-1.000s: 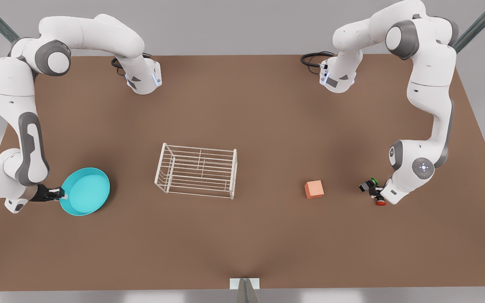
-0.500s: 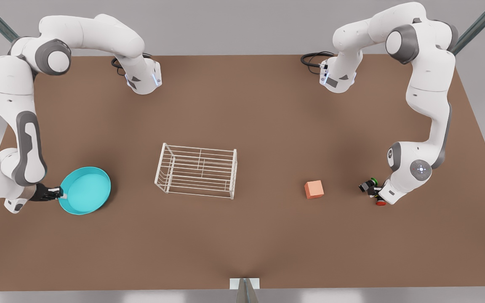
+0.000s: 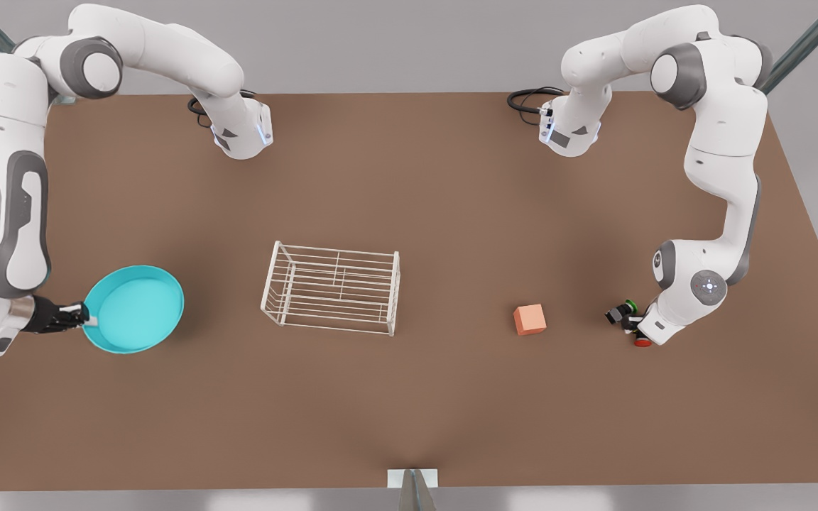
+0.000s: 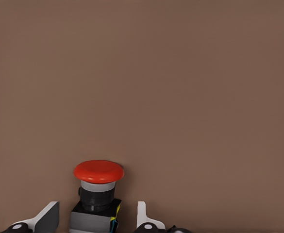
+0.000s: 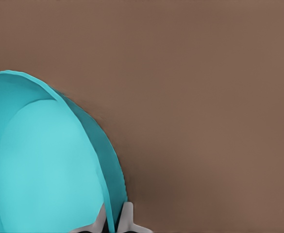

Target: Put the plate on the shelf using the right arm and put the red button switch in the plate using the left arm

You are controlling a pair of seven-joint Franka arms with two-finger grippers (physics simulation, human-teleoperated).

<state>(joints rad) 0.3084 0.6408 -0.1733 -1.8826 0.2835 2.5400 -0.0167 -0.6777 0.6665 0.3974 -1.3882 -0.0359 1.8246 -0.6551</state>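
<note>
Right gripper (image 3: 86, 317) jaws pinched tight on the plate (image 3: 133, 309) rim, one finger inside the raised edge and one outside, seen up close in the right wrist view (image 5: 116, 219). Plate held out sideways at the front view's left, lifted a bit off the bench (image 3: 409, 397) with its shadow underneath, well apart from the shelf (image 3: 331, 287). Right arm (image 3: 8, 213) bent in a big loop from its base at the far edge, forearm dropping almost straight down, wrist turned level toward the plate.

Left gripper (image 3: 629, 323) jaws parted around the red button switch (image 4: 98, 191), one finger either side of the black body with a small gap, so not clamped yet. Same switch down low on the bench at the front view's right (image 3: 642, 342), with the green-capped switch (image 3: 631, 305) just beside the gripper. Left arm (image 3: 725, 177) arched high, elbow up, wrist low near the bench.

Orange cube (image 3: 530, 319) sitting between the shelf and the switches. No readable text or labels anywhere, just a yellow-blue fleck on the switch body.
</note>
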